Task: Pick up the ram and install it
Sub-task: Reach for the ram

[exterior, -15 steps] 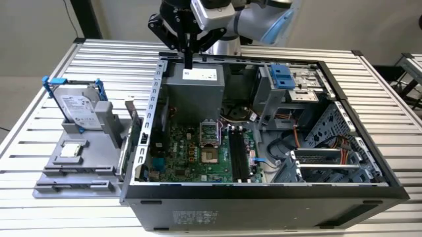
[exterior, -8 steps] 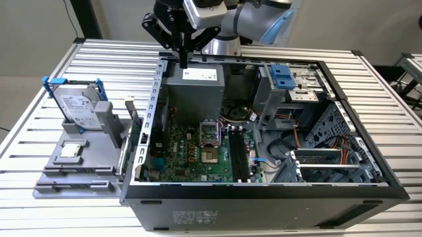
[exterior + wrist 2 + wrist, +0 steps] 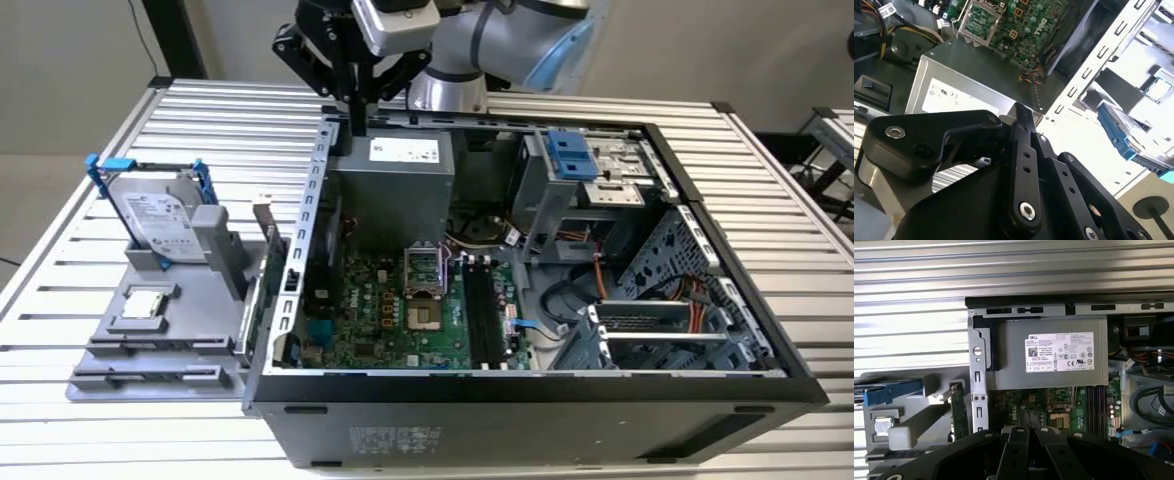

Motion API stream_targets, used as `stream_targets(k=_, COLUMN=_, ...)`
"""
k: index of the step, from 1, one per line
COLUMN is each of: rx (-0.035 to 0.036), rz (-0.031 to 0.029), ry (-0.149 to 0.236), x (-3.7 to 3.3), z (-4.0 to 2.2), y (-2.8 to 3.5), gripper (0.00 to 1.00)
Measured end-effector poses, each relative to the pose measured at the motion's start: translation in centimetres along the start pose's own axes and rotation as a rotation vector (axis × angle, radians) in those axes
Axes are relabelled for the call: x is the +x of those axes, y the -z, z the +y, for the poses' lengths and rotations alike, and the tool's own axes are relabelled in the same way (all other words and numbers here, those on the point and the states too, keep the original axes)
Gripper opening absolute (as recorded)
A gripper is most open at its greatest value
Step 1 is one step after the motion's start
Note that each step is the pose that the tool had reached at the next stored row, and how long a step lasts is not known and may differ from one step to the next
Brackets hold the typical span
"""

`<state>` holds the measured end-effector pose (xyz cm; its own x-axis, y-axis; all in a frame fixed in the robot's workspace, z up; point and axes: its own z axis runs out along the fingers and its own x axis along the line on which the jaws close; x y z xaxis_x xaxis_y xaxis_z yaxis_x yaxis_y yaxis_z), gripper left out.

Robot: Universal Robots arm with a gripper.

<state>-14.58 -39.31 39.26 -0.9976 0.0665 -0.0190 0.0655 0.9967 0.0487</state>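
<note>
- My gripper [image 3: 358, 122] hangs point-down over the back corner of the open computer case [image 3: 534, 388], just above the wall on the exterior view's left.
- My fingers look pressed together. In the second wrist view they meet in one dark tip, and I have hold of nothing, as far as I can make out from that angle.
- That tip sits just beside the grey power supply [image 3: 400, 185], near the edge with the white label.
- The ram [image 3: 956, 412] is not in my grasp. In the first wrist view it stands on its long edge as a narrow green strip, just outside the case wall.
- It sits at the edge of the grey holder [image 3: 160, 352] nearest the case, so it is outside the case and not yet installed.
- The same holder carries the hard drive [image 3: 160, 222], upright in its blue frame, and the small square processor chip [image 3: 144, 303], lying flat in front of it.
- Inside the case, the green motherboard [image 3: 380, 315] lies below the power supply, and its long black memory slots [image 3: 483, 315] run side by side.
- Case and holder both rest on the slatted metal table [image 3: 147, 120].
- I am apart from the ram, above it and further toward the back of the case.
</note>
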Motion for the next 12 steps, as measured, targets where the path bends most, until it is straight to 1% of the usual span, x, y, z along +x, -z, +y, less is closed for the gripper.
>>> stream_targets(k=8, rx=-0.0004, rz=0.001, ry=0.021, x=1.05, z=0.24, y=0.01, gripper=0.0)
stream_targets(k=12, rx=-0.0005, rz=0.0013, ry=0.026, x=1.65, z=0.38, y=0.01, gripper=0.0)
